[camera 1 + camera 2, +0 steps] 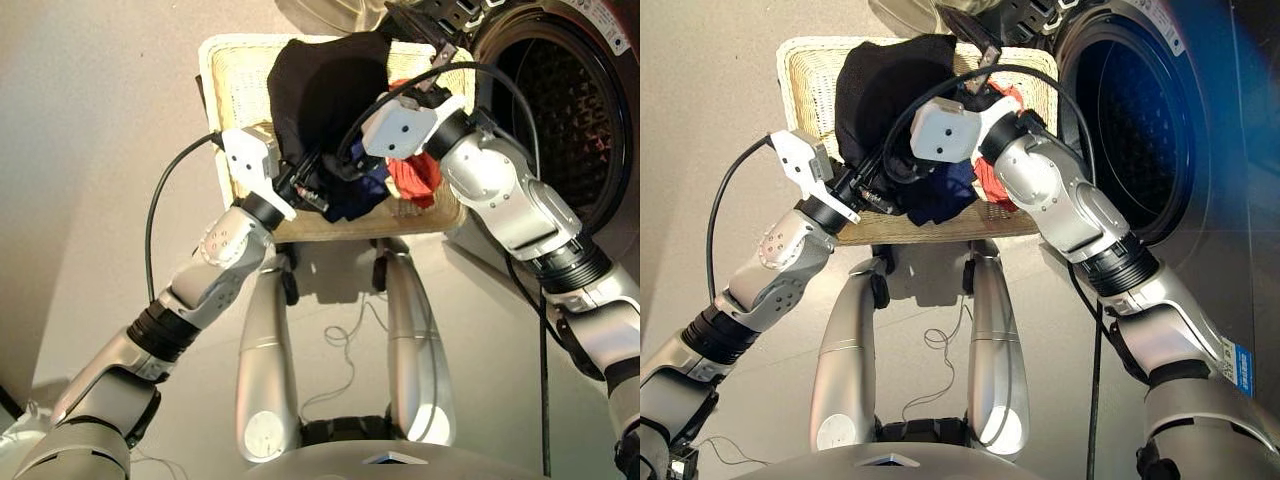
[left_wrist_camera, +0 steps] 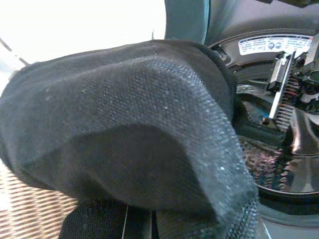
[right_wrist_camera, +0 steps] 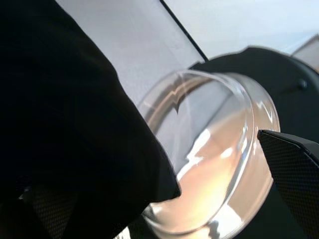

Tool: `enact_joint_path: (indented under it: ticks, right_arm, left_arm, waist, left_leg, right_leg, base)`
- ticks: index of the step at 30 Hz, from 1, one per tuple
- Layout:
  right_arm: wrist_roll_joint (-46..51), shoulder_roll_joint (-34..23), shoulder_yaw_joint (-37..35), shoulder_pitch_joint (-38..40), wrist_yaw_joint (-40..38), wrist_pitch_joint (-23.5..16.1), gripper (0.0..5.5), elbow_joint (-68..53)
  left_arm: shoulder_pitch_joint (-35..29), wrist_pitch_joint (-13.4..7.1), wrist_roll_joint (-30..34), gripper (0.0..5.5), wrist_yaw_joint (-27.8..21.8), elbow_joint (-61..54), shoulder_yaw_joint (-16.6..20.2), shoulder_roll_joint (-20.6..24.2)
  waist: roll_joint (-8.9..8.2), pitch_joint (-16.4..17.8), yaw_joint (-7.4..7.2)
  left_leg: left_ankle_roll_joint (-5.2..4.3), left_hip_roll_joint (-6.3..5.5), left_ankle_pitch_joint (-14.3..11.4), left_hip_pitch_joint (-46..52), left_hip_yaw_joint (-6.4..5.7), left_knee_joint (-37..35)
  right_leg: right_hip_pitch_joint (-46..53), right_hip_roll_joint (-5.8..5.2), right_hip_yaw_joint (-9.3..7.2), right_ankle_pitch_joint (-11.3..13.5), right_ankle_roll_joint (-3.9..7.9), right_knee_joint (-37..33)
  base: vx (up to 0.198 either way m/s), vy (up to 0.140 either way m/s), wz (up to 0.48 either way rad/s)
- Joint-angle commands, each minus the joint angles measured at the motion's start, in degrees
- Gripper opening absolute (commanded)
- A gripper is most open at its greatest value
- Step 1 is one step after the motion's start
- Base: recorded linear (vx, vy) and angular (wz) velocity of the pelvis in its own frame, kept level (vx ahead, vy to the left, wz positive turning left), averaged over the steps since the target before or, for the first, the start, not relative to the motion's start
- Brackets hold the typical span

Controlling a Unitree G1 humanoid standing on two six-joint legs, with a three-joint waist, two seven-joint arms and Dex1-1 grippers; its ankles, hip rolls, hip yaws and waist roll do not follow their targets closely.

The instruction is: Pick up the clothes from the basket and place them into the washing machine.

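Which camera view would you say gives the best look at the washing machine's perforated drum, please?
The right eye view: the washing machine stands open there, and the perforated drum shows across most of the opening. The left eye view shows it partly behind the right arm. The left wrist view catches only a strip past the black garment. The right wrist view shows only the glass door.

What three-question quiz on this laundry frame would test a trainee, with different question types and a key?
1. True or false: the washing machine has its door shut.
2. Multiple choice: which garment is raised above the basket between the two grippers? A) black garment B) navy garment C) orange-red garment
3. Fill in: the navy and orange-red garments lie in the basket at the end nearer the ____.

Key
1. False: the drum is open to view.
2. A. It rises between the left gripper and the right gripper.
3. Washing machine.
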Motion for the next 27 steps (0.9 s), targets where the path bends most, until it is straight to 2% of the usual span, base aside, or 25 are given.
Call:
enact_joint_path:
  ticks: [1, 8, 15, 21, 27]
  right_arm:
    - [-0.1, 0.5, 3.1, -6.7, 1.2, -4.0, 5.5, -5.4]
    - [0.1, 3.4, 6.3, -7.3, 4.5, -4.2, 5.5, -4.2]
    - [1.7, 3.9, 6.1, -5.8, 7.0, -3.9, 5.5, -3.7]
    - [4.9, -0.8, 7.0, -3.8, 14.1, -2.7, 5.5, -5.3]
    - [7.0, -3.2, 7.1, -3.8, 17.1, -2.4, 5.5, -7.6]
  left_arm:
    - [-0.3, -1.3, -1.2, 0.0, -3.3, -11.4, -1.0, -0.2]
    - [-0.3, -1.6, -1.4, 0.0, -3.0, -12.2, -0.2, 0.3]
    - [0.5, -2.0, 0.8, 0.0, -1.9, -12.4, 2.8, 0.5]
    - [3.2, -3.9, 5.6, 0.0, -0.3, -12.5, 9.7, 1.1]
    - [2.8, -5.4, 9.8, 0.0, 1.1, -12.9, 12.8, 0.7]
  waist:
    - [4.59, -0.8, -0.51]
    - [5.02, -0.8, -0.11]
    - [4.81, -0.8, 0.04]
    - [4.71, -0.8, 0.35]
    - [4.76, -0.8, 0.7]
  left_leg:
    - [-0.19, -0.07, 2.8, 0.2, -1.84, -3.5]
    - [-0.35, -0.11, 3.0, -0.6, -2.04, -3.0]
    - [-0.41, -0.18, 2.9, -1.3, -2.24, -2.8]
    - [-0.5, -0.33, 2.6, -1.7, -2.52, -2.4]
    - [-0.43, -0.38, 2.7, -1.9, -2.49, -2.3]
  right_leg:
    - [2.5, -0.31, 1.51, -6.5, 4.1, 2.8]
    - [2.0, -0.37, 1.48, -6.6, 3.89, 3.2]
    - [1.6, -0.46, 1.3, -6.7, 3.83, 3.4]
    - [1.2, -0.7, 1.17, -6.9, 3.79, 3.9]
    - [1.0, -0.73, 1.08, -7.0, 3.75, 4.0]
  base:
    - [0.0, 0.0, 0.0]
    - [0.0, 0.0, 0.0]
    - [0.0, 0.0, 0.0]
    - [0.0, 0.0, 0.0]
    - [0.0, 0.0, 0.0]
